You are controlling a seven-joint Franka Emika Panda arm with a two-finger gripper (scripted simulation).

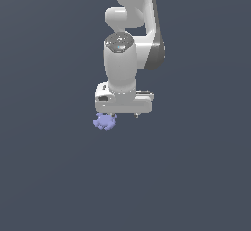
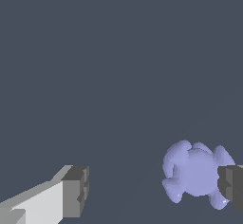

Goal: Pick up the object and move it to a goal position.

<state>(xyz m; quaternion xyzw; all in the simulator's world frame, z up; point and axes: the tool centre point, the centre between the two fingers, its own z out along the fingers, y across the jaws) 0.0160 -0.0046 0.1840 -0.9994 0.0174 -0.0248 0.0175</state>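
Observation:
The object (image 1: 104, 122) is a small knobbly lavender-blue lump lying on the dark grey floor. In the exterior view it sits just below the hand's left end, beside one fingertip. My white gripper (image 1: 124, 115) points straight down over the floor and is open, its two dark-padded fingers spread wide. The wrist view shows the object (image 2: 197, 173) close against one finger pad (image 2: 231, 186), which covers its edge. The other finger (image 2: 76, 190) stands far off, and my gripper (image 2: 154, 190) has bare floor at its middle. Nothing is gripped.
A uniform dark grey floor (image 1: 59, 176) fills both views. The white arm (image 1: 128, 14) rises from the hand toward the top of the exterior view. No other objects, edges or markers show.

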